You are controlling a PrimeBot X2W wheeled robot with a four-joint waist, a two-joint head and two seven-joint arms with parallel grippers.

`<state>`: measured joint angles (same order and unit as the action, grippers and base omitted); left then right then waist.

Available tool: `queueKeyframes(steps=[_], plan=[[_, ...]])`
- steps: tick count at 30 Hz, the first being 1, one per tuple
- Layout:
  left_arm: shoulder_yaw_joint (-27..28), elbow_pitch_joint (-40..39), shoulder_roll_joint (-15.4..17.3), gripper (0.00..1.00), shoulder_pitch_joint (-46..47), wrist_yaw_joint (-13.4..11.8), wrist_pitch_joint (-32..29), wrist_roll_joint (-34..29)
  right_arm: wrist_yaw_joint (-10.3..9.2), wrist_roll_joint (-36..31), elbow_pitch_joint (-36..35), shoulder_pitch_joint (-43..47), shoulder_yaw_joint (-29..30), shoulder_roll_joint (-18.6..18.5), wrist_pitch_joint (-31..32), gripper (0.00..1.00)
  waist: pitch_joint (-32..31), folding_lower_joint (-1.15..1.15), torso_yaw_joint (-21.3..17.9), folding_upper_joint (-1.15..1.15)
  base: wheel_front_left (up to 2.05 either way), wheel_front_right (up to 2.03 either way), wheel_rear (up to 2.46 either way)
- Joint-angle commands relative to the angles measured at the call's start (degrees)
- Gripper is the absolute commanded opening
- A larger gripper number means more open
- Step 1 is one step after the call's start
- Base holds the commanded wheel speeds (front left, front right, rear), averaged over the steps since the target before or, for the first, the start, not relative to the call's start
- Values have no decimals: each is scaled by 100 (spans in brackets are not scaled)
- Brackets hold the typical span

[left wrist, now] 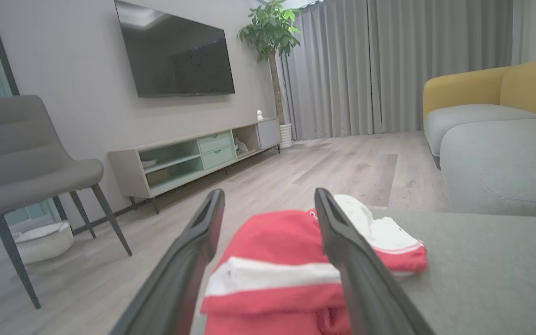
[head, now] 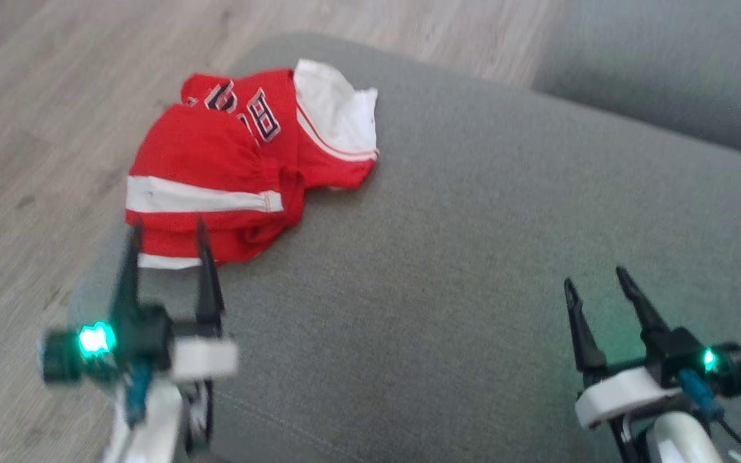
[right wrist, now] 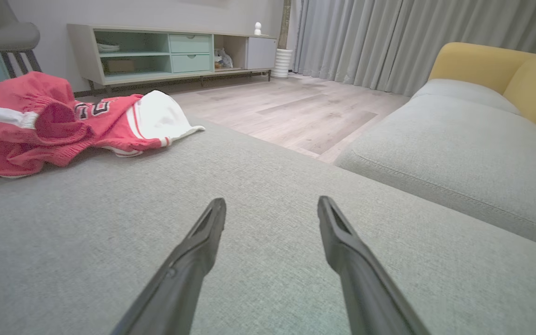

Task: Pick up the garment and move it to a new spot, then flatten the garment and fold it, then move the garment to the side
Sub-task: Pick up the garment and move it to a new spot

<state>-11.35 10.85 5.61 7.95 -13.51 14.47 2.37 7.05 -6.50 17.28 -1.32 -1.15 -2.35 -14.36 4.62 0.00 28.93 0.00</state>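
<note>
- Grey cushion (head: 473, 257), wood floor (head: 23, 128) beyond, holds crumpled red-and-white garment (head: 216, 161) at far left corner
- Left gripper (head: 168, 224) level, spread wide at garment's near edge, nothing grasped
- Right gripper (head: 594, 275) released, well right

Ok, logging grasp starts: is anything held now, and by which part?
Nothing is held. The left jaws stand open at the near edge of the garment, not closed on it; the right jaws stand open over the grey cushion.
</note>
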Motion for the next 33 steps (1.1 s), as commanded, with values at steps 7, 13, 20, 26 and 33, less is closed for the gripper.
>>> queueKeyframes(steps=[7,13,20,26,33], plan=[[430,1254,264,100,2028,446,51,159,44,-388,-396,-610,-66,-324,-63,100,950,0,-300,0,0,0,0],[514,3399,205,100,3527,654,-773,424,44,-428,-541,-811,-73,-708,-63,100,1573,0,-537,0,0,0,0],[512,5244,198,100,4239,831,-1678,603,44,-388,-617,-1022,-119,-901,-63,100,1982,0,-769,0,0,0,0],[456,5693,175,0,4354,878,-1082,629,44,-372,-596,-1091,-65,-847,-63,100,1971,0,-812,0,0,0,0],[360,5418,328,0,4589,751,-113,517,44,-223,-511,-1058,68,-485,-63,100,1472,0,-917,0,0,0,0]])
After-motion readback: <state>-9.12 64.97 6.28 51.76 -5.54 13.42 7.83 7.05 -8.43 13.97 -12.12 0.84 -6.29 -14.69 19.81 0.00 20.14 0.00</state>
